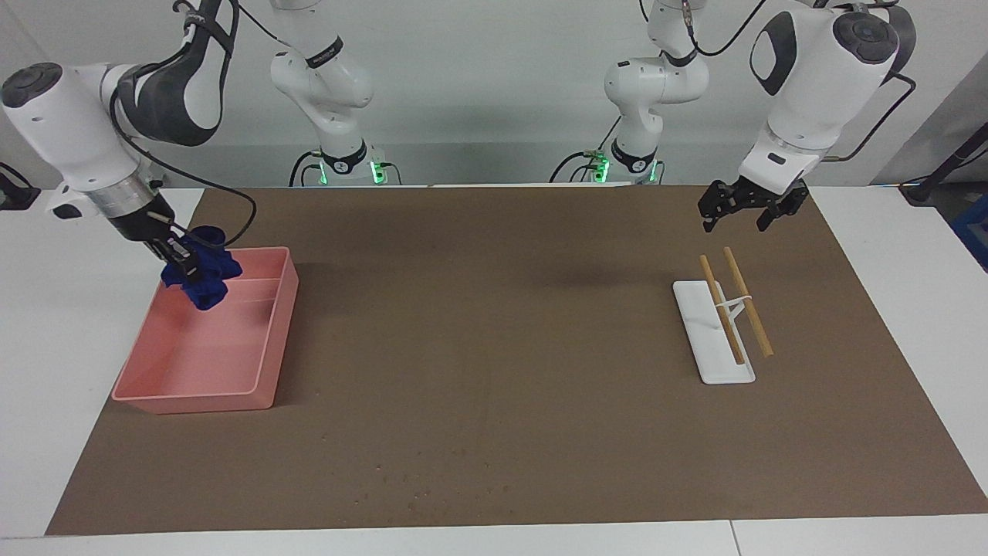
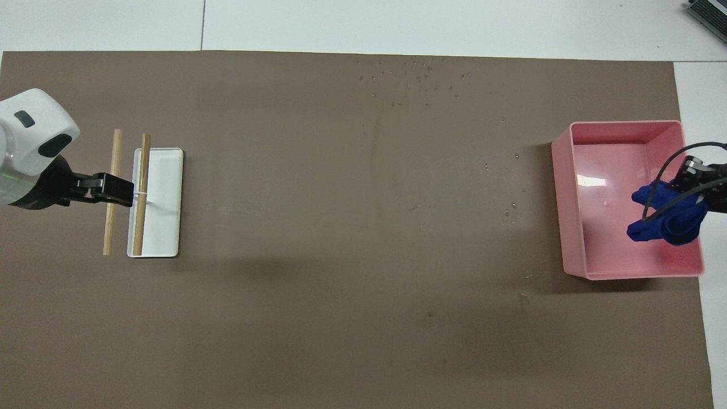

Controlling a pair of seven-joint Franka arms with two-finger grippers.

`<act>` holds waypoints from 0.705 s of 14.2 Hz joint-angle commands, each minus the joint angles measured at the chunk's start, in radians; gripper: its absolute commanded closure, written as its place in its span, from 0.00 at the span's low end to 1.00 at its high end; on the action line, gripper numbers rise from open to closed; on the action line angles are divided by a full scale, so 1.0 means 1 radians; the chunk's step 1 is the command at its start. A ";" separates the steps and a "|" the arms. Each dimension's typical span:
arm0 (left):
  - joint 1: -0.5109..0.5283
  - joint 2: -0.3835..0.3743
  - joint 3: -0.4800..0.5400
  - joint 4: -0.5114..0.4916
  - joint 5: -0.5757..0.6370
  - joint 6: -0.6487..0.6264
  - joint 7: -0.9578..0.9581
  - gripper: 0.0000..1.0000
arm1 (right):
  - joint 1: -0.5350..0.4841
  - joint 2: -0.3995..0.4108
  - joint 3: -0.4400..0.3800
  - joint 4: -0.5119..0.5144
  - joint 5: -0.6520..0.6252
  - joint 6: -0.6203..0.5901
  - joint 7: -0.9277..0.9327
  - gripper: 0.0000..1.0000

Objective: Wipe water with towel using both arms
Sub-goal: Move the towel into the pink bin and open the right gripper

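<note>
Wiping is judged already done. At the right arm's end, the towel (image 1: 202, 270) is gripped as a bundle between the closed jaws of the right gripper (image 1: 179, 256), which is held over the pink bin (image 1: 255, 390). Toward the table's middle, well apart from those jaws and farther from the robots, the water (image 1: 432, 486) is seen as scattered droplets on the brown mat (image 1: 494, 347), apparently left over after wiping. At the other end, the left gripper (image 1: 741, 210) waits with jaws parted over the white tray (image 1: 714, 363) and its wooden sticks (image 1: 747, 301).

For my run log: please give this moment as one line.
right gripper: holds towel over pink bin | left gripper: waits | water: wiped, some droplets left
</note>
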 commanded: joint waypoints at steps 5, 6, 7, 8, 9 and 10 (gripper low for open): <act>0.002 -0.005 0.005 0.001 -0.011 0.002 0.003 0.00 | -0.026 -0.042 0.015 -0.072 -0.023 -0.010 -0.036 1.00; 0.003 -0.005 0.007 0.001 -0.011 0.002 0.003 0.00 | -0.029 -0.047 0.015 -0.082 -0.023 -0.012 -0.041 1.00; 0.003 -0.007 0.005 0.000 -0.011 0.000 0.003 0.00 | -0.035 -0.051 0.015 -0.090 -0.023 -0.013 -0.047 1.00; 0.005 -0.007 0.005 0.000 -0.011 0.000 0.003 0.00 | -0.038 -0.052 0.015 -0.102 -0.023 -0.012 -0.049 1.00; 0.006 -0.007 0.005 0.001 -0.011 0.000 0.004 0.00 | -0.041 -0.045 0.015 -0.109 -0.023 -0.003 -0.058 1.00; 0.008 -0.007 0.005 0.000 -0.011 0.000 0.004 0.00 | -0.044 -0.033 0.015 -0.121 -0.023 0.008 -0.079 1.00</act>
